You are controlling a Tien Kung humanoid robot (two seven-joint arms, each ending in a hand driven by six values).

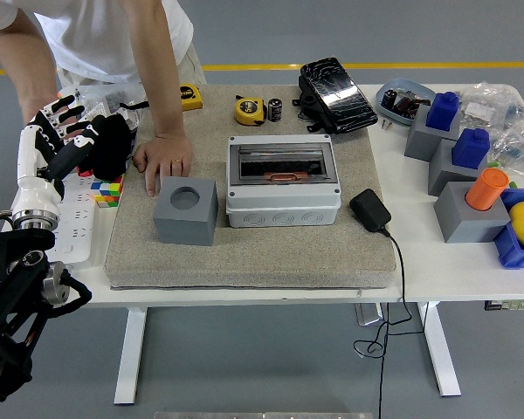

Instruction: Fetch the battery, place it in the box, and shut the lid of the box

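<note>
While a person leans in from the far side, the left robot hand (70,144) hovers over the left end of the surface (437,271), fingers spread wide and holding nothing.

Largest first: the tan mat (244,236) spreads to the right of the robot hand. On it, well to the right, sits the grey box (283,180), lid closed. Between box and robot hand stands a grey block (185,210) with a round hole. The person's hand (162,158) rests flat on the mat just right of the robot hand, beside that block. The small black battery (275,109) stands beyond the box, next to a yellow tape measure (250,110).
</note>
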